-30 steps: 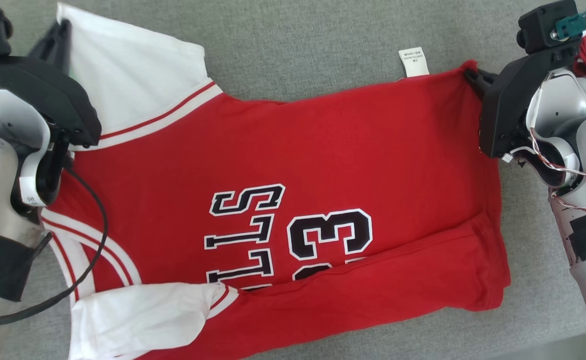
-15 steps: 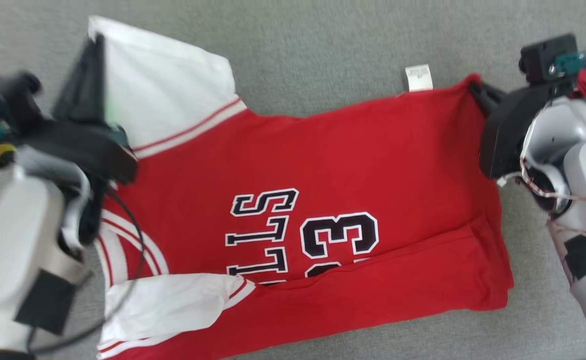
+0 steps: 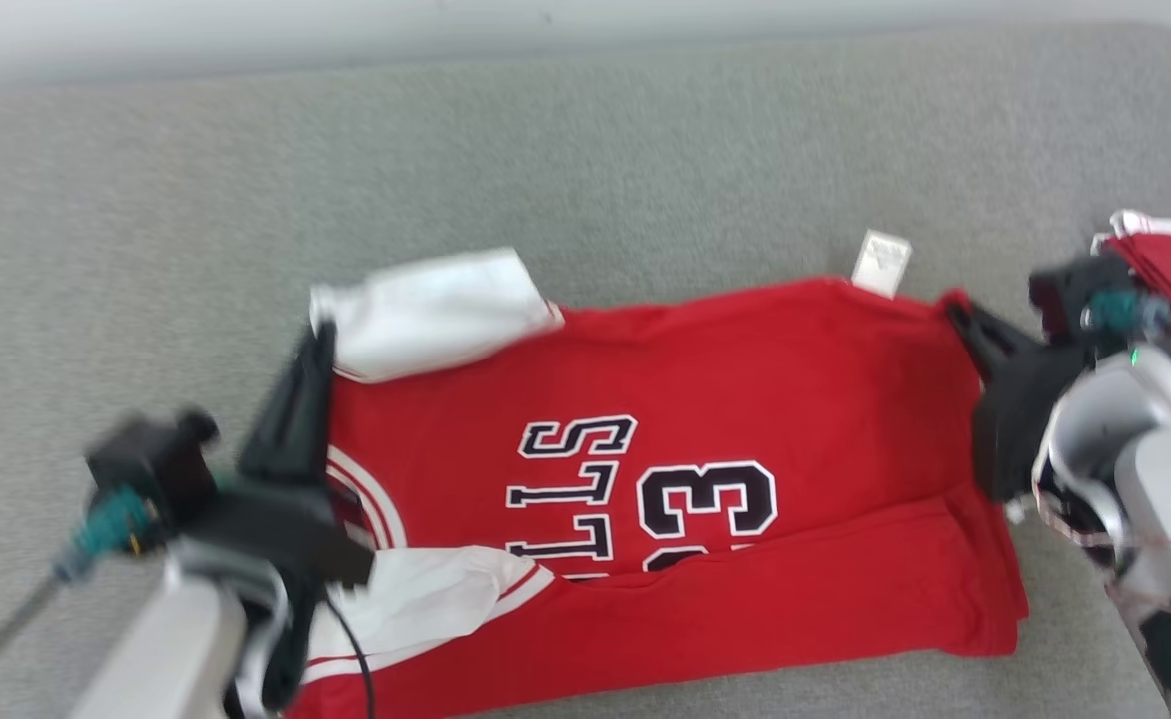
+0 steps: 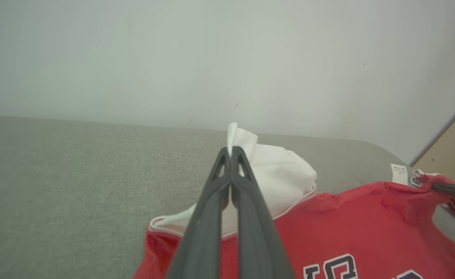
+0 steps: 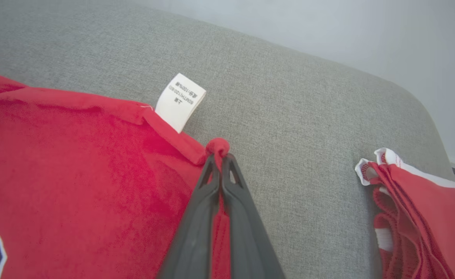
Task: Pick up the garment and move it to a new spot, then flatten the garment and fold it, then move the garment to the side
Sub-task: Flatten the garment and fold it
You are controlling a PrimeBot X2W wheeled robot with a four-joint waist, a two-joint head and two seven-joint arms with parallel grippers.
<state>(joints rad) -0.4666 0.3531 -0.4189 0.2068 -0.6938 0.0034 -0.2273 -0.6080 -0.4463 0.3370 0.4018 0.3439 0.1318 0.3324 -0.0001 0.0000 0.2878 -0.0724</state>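
Garment [image 3: 745, 399]: left jaws clamp white sleeve [image 4: 281, 174], right jaws clamp hem corner [image 5: 217, 146]; grey cushion [image 3: 545, 150] beyond.

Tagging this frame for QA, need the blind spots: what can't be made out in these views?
- Head view: motion blur smears the left pincer at the jersey sleeve; the left wrist view shows that grip sharply.
- Head view: chest lettering partly covered by the jersey's own folded-over side.
- Right wrist view: care label print too small to read.
- Right wrist view: second red garment cut off by the right edge.
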